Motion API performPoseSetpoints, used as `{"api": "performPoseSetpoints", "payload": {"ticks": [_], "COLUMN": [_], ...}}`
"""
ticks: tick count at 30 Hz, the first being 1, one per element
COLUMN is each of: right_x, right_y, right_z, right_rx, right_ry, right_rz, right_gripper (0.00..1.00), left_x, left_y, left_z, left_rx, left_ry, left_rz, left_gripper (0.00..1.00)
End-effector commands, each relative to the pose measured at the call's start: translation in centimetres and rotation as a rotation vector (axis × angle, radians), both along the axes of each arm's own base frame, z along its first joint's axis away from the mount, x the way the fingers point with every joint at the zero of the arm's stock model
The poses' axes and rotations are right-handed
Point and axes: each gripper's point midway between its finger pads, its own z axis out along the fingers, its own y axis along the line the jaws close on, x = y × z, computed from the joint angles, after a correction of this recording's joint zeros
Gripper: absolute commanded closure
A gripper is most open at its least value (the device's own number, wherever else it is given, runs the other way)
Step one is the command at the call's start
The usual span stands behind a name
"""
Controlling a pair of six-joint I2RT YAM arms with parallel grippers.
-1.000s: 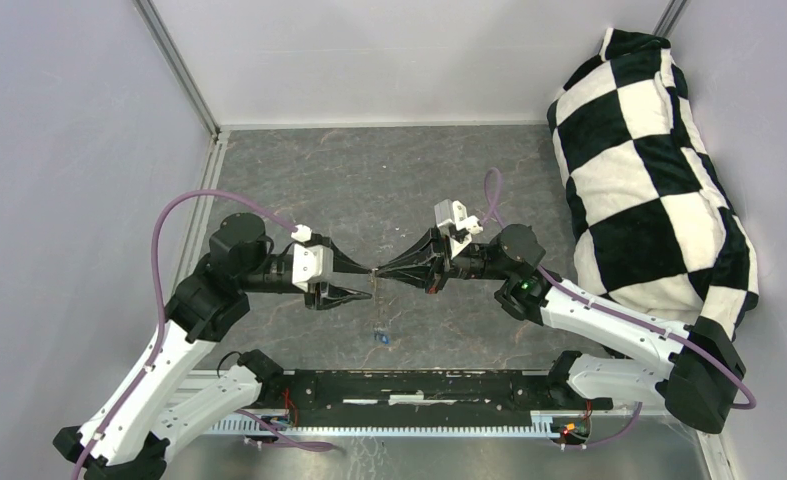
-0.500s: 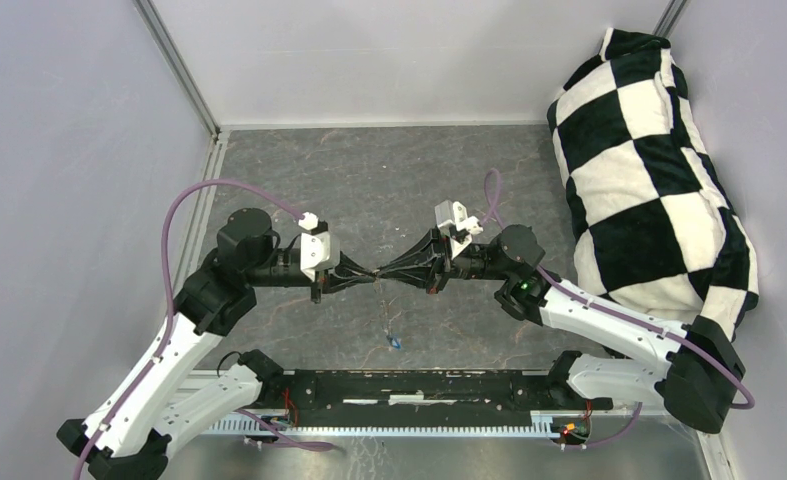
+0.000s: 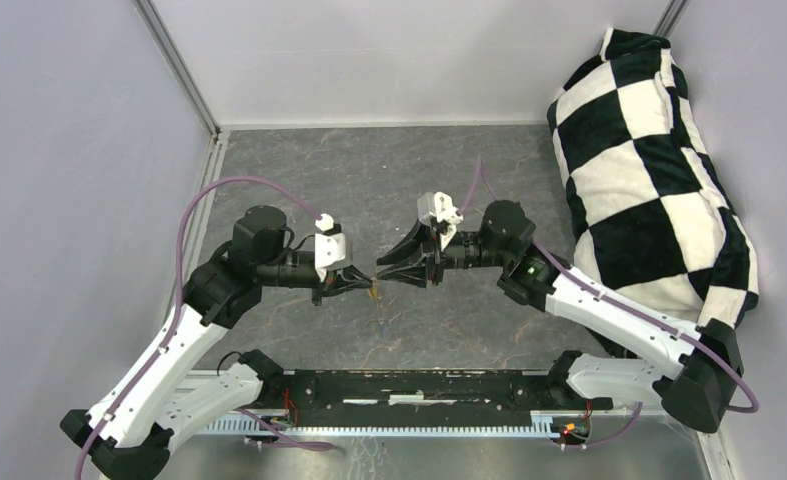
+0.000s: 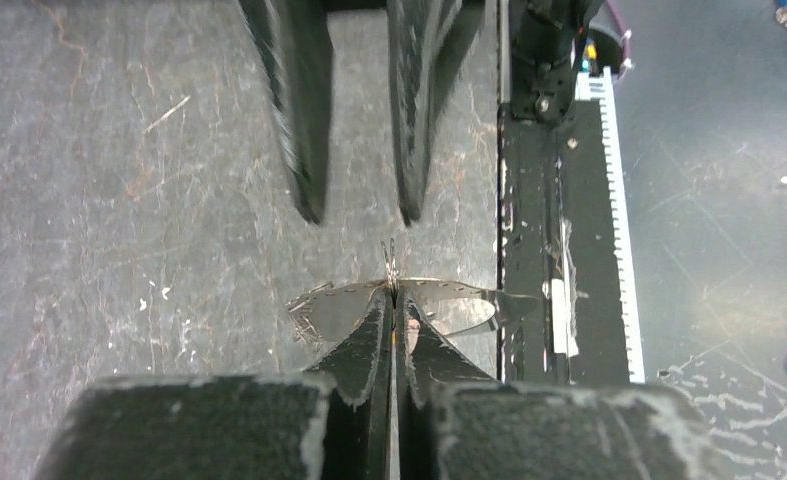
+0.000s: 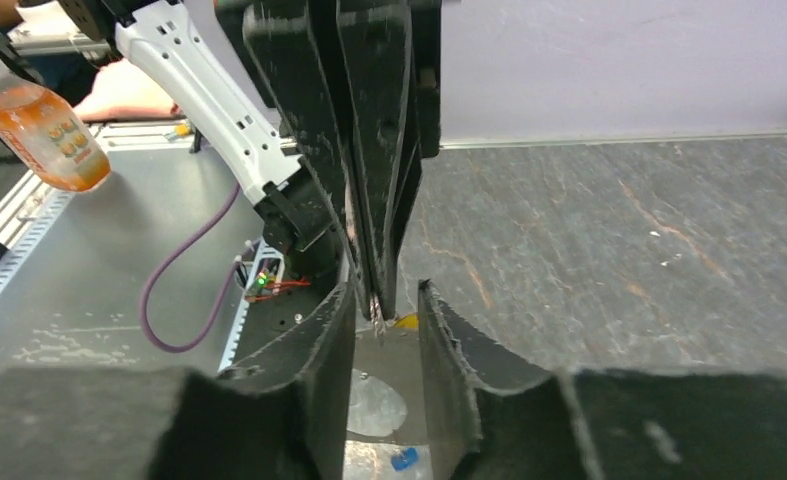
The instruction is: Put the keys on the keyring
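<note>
While left gripper (image 3: 367, 288) is clenched at table centre, top: right gripper (image 3: 381, 271) gapes at its 3 o'clock, gold key (image 3: 372, 292) at left tips | left wrist: 1 keyring (image 4: 449, 288) pinched by left | right wrist: blue key (image 5: 402, 459) at 6 o'clock; 2 keys, threading unclear, likely unfinished

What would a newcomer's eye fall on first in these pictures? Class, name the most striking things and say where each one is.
The black-and-white checked cushion along the right side of the table catches the eye first. Next, at mid-table, the tools face each other tip to tip: the left tool is shut on the thin keyring, and the right tool is open just opposite it.
</note>
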Motion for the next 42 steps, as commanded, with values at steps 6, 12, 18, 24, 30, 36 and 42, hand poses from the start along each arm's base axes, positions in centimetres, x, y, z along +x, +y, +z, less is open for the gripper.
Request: {"api": "performPoseSetpoints", "payload": {"ticks": [6, 12, 18, 24, 30, 36, 42], "right_x": [0.6, 0.4, -0.5, -0.2, 0.3, 0.6, 0.6], "right_y": [-0.2, 0.7, 1.9, 2.1, 2.6, 2.8, 3.0], "right_z": [0.0, 0.6, 0.1, -0.1, -0.2, -0.3, -0.6], "right_rx": [-0.269, -0.299, -0.313, -0.325, -0.329, -0.336, -0.347], "right_ry": [-0.088, -0.069, -0.07, -0.08, -0.074, -0.07, -0.065], "right_rz": [0.091, 0.135, 0.164, 0.143, 0.131, 0.121, 0.134], "right_gripper": [0.57, 0.6, 0.62, 0.66, 0.73, 0.73, 0.85], "left_x": [0.6, 0.8, 1.0, 1.0, 0.8, 0.7, 0.6], "left_y": [0.9, 1.0, 0.9, 0.8, 0.8, 0.8, 0.8], "left_z": [0.6, 0.5, 0.4, 0.5, 0.6, 0.7, 1.0], "left_rx": [0.091, 0.103, 0.105, 0.097, 0.092, 0.088, 0.08], "left_ry": [-0.116, -0.123, -0.128, -0.127, -0.124, -0.124, -0.132], "left_rz": [-0.027, -0.021, -0.02, -0.021, -0.029, -0.029, -0.031], "left_gripper": [0.98, 0.98, 0.98, 0.98, 0.98, 0.98, 0.98]}}
